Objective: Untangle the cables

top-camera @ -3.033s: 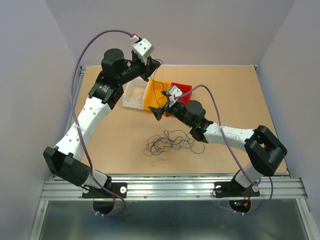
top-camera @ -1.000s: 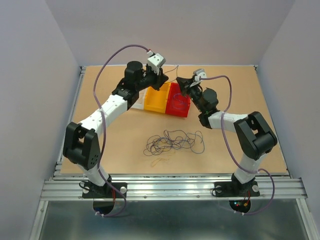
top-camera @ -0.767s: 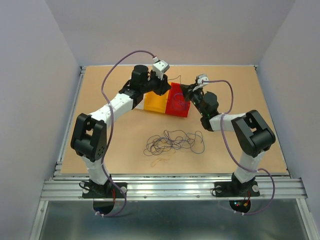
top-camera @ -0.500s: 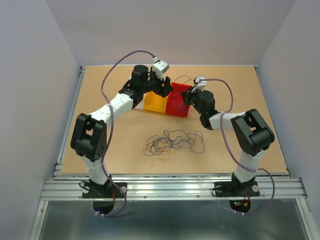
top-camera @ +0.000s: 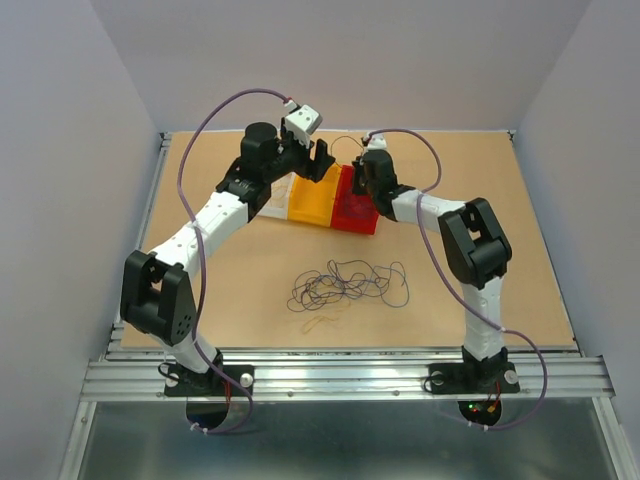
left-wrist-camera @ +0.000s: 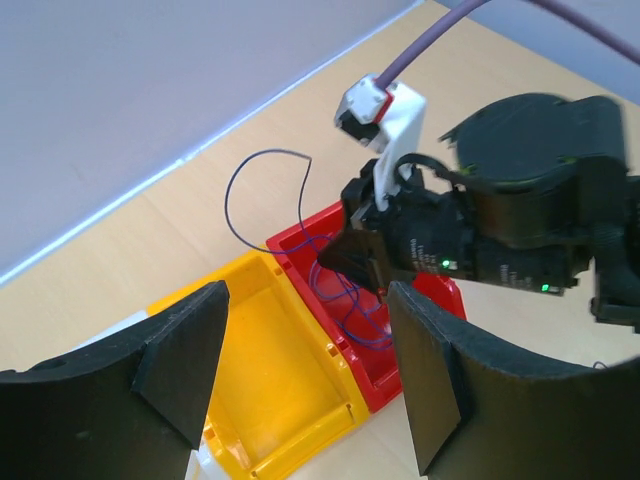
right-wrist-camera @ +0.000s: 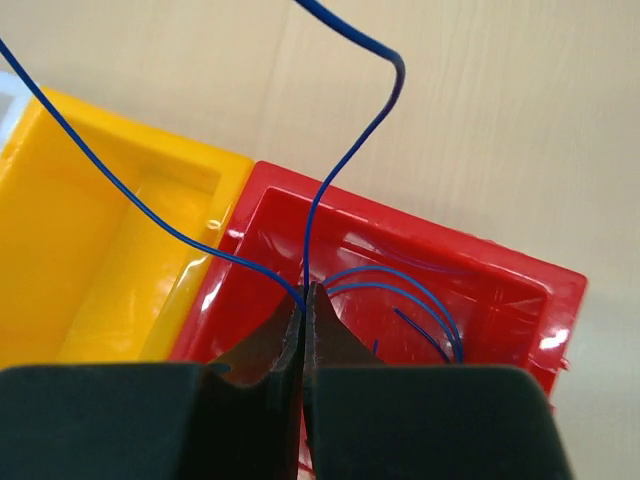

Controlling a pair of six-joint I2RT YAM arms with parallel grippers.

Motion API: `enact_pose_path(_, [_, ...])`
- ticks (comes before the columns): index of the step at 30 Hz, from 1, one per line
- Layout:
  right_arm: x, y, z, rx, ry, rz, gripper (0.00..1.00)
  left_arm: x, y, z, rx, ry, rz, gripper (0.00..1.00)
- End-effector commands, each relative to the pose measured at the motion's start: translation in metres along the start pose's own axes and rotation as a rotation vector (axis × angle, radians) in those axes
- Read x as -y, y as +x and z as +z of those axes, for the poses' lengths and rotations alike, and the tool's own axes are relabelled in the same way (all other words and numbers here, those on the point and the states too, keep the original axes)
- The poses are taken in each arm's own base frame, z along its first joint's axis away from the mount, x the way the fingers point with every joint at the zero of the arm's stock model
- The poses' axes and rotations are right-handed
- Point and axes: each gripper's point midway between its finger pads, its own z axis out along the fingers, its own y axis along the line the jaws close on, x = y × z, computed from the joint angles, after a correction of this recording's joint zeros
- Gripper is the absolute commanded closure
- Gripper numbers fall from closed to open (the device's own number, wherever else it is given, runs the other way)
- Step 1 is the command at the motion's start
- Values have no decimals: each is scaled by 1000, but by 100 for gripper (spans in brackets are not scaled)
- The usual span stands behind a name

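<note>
Right gripper (right-wrist-camera: 305, 300) pinched shut on blue wire (right-wrist-camera: 400, 72), loops trailing into red bin (right-wrist-camera: 450, 245) below fingertips. Left gripper (left-wrist-camera: 305, 370) fingers apart, empty. Advice: lower first, release inside bin. Tangle (top-camera: 345, 285) well apart, toward bases.

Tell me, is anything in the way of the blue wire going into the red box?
Nothing visible is. The right gripper is shut on the blue wire just over the red box, whose top is open, and some of the wire's loops already lie inside. The left gripper hangs open to one side.
</note>
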Motion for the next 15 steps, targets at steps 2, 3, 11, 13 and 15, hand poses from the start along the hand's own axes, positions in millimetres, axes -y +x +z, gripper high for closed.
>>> enact_pose_path(2, [10, 11, 15, -83, 130, -24, 99, -4, -23, -14, 66, -32, 39, 24])
enact_pose_path(3, [9, 12, 17, -99, 135, -29, 99, -3, -23, -15, 66, -32, 40, 24])
enact_pose_path(11, [27, 62, 25, -268, 253, -89, 100, -5, -21, -16, 63, -41, 45, 24])
enact_pose_path(13, [27, 66, 28, -285, 252, -93, 98, -7, -18, -15, 55, -48, 45, 24])
enact_pose_path(15, [28, 60, 25, -268, 264, -83, 93, -10, -16, -13, 50, -62, 46, 24])
